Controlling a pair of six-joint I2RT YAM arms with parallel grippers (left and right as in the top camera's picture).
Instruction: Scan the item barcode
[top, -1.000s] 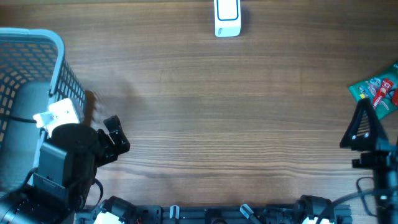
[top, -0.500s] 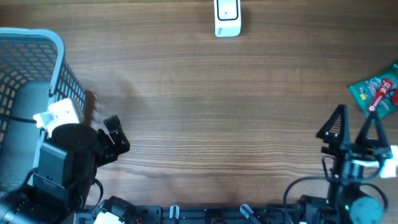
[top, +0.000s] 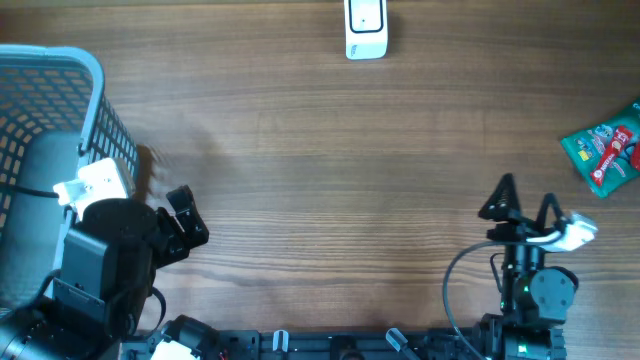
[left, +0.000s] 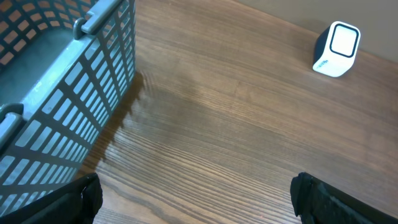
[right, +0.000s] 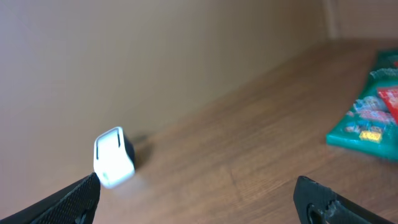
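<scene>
Both pincers are standing released, jaws wide, nothing between them. The right pincer (top: 525, 195) is hovering low over bare table (top: 330, 170). The left pincer (top: 190, 220) is parked just beside the basket (top: 62, 60), which is sitting on its left.

Item location: the snack packet (top: 603, 148) is lying flat on the wood, ahead of the right pincer and off to its right, well apart from it. The scanner (top: 365, 28) is standing far ahead of that pincer and to its left.

Risks, as judged from here:
- The packet is lying thin and flat, so the fingers are likely going to meet the table before they get under an edge. Skidding over the film or pushing the packet away is the probable failure.
- The packet is sitting at the margin of the overhead view. A nudge outward could be carrying it beyond reach.
- No barcode is showing on the upper face; it may be underneath, so presenting the wrong side to the scanner window is possible.
- The film may be buckling in a pinch, warping the code.

Item appearance: green wrapper, glossy, with red and white printing, roughly rectangular, lying askew. The right wrist view is rendering it blurred; the text is not readable.
</scene>
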